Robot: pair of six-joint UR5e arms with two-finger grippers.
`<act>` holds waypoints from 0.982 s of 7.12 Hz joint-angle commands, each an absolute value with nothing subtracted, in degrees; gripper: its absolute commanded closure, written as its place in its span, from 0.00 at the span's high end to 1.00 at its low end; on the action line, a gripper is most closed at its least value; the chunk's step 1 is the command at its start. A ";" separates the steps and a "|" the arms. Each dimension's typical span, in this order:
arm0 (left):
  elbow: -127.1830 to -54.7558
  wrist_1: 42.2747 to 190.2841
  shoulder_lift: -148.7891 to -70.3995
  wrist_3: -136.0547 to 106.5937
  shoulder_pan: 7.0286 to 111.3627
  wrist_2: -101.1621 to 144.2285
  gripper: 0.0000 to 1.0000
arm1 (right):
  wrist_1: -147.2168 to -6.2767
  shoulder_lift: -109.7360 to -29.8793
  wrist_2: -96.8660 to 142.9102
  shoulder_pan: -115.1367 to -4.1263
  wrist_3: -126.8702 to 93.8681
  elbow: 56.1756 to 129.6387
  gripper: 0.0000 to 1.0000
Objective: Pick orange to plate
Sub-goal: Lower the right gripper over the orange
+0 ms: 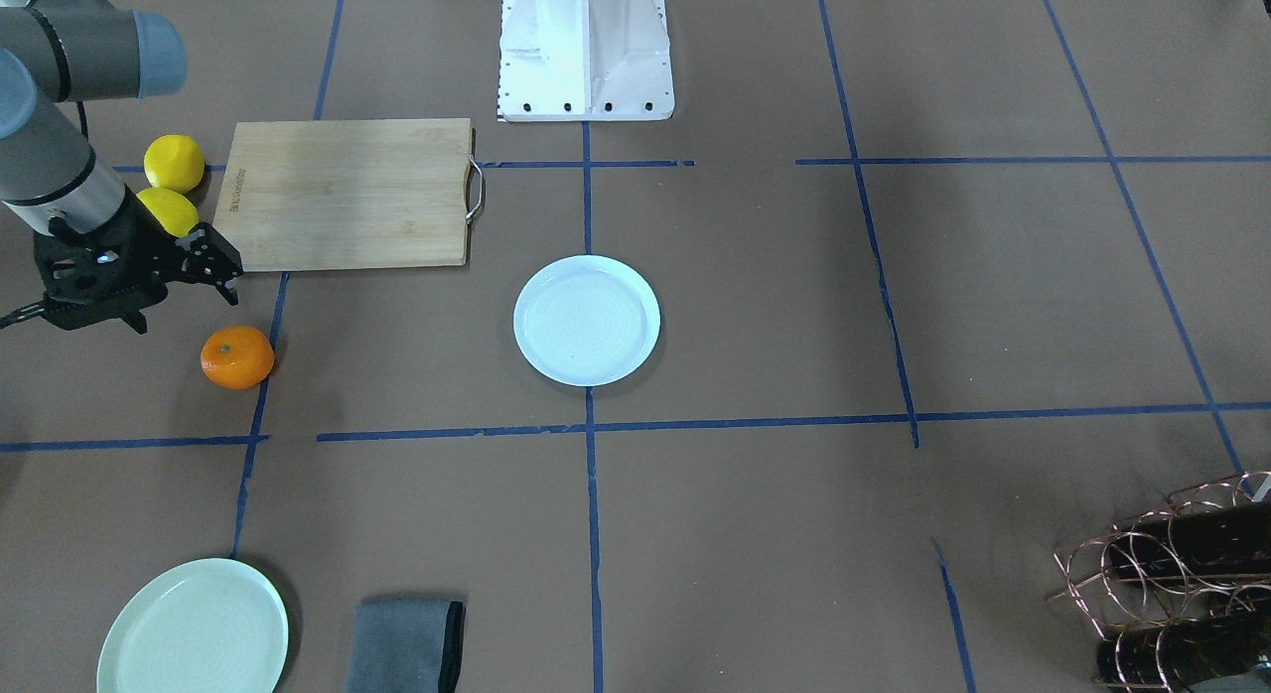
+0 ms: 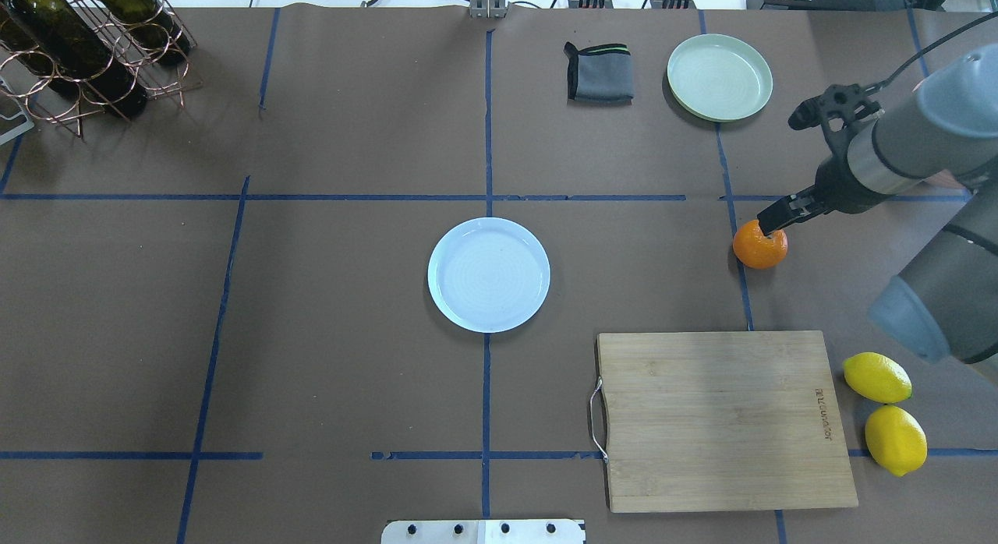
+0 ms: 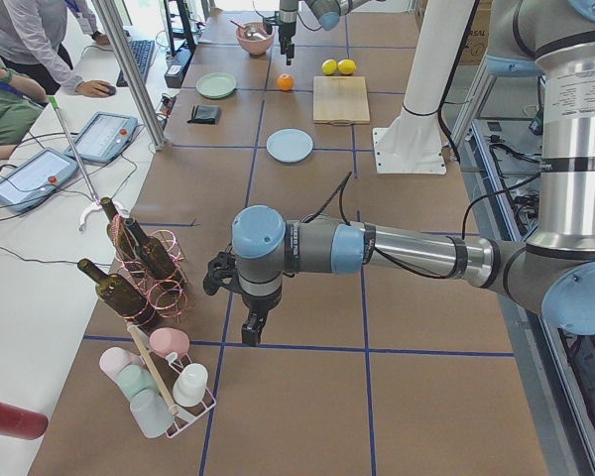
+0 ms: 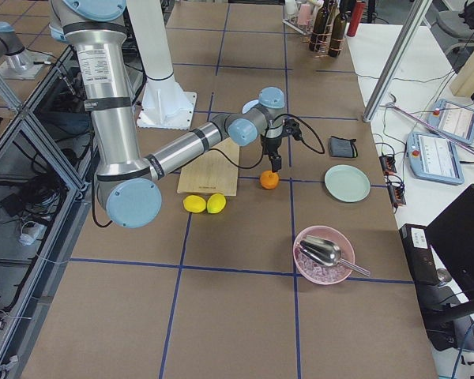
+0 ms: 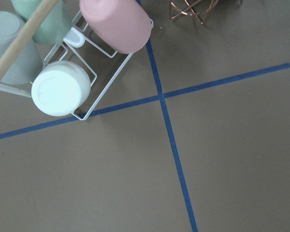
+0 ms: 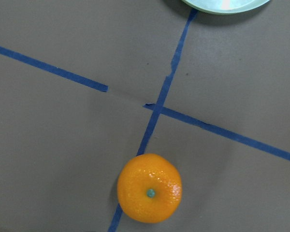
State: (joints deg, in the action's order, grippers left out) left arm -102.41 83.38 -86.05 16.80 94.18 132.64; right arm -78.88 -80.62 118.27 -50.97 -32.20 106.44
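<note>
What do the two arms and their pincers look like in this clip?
Both arms are silver-grey tubes joined by rounded joints with pale blue end caps. The right arm ends in a black, angular right pincer, with a thin black cable looping to its wrist. The left arm carries a similar black left pincer and cable. No markings are legible.

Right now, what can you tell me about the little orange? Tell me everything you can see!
The orange is small, round and bright, with dimpled, slightly shiny peel and a tiny green stem dot facing up. It looks whole and unpeeled. It sits on the brown table, right on a blue tape line, between the pale green plate and the wooden cutting board. The right gripper hangs open above it; nothing seems to grip it.
</note>
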 commanded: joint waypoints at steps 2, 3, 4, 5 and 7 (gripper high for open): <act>-102.48 83.67 -85.96 16.88 94.22 132.80 1.00 | -64.51 -80.86 112.95 -47.55 -38.06 98.35 1.00; -102.57 83.67 -85.96 16.88 94.22 132.80 1.00 | -64.42 -80.86 112.50 -46.85 -38.06 98.00 1.00; -102.48 83.76 -86.04 16.88 94.22 132.80 1.00 | -64.51 -81.03 111.63 -46.67 -38.06 97.56 1.00; -102.48 83.76 -86.13 16.88 94.22 132.89 1.00 | -64.42 -81.04 111.10 -46.06 -38.06 96.78 1.00; -102.66 83.76 -86.13 16.88 94.22 132.80 1.00 | -64.07 -80.86 109.87 -44.83 -38.06 94.93 1.00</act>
